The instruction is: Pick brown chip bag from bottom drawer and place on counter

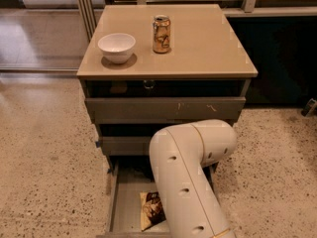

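Observation:
The brown chip bag lies flat on the grey floor of the open bottom drawer, partly hidden behind my white arm. The arm crosses the drawer from the lower right, with its elbow in front of the middle drawer. My gripper is not in view. The beige counter tops the grey cabinet above the drawers.
A white bowl and a gold drink can stand on the counter's left and middle. The two upper drawers are slightly open. Speckled terrazzo floor lies on both sides. A dark wall and railing stand behind at the right.

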Robot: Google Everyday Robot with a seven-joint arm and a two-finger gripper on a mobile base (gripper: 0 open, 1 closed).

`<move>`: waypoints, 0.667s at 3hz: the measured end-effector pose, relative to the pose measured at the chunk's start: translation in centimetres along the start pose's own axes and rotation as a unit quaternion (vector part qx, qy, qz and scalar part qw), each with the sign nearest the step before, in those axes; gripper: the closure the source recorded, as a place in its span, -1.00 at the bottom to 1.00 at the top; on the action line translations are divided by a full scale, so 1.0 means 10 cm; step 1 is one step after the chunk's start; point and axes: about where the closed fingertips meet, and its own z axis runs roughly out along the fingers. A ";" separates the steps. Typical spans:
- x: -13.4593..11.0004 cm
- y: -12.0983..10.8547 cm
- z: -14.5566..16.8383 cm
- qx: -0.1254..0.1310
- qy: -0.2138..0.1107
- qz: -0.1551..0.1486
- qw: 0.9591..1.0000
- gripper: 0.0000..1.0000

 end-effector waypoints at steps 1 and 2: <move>0.11 0.06 0.13 -0.018 0.002 0.013 1.000 -1.00; 0.11 0.05 0.13 -0.018 0.002 0.013 1.000 -0.62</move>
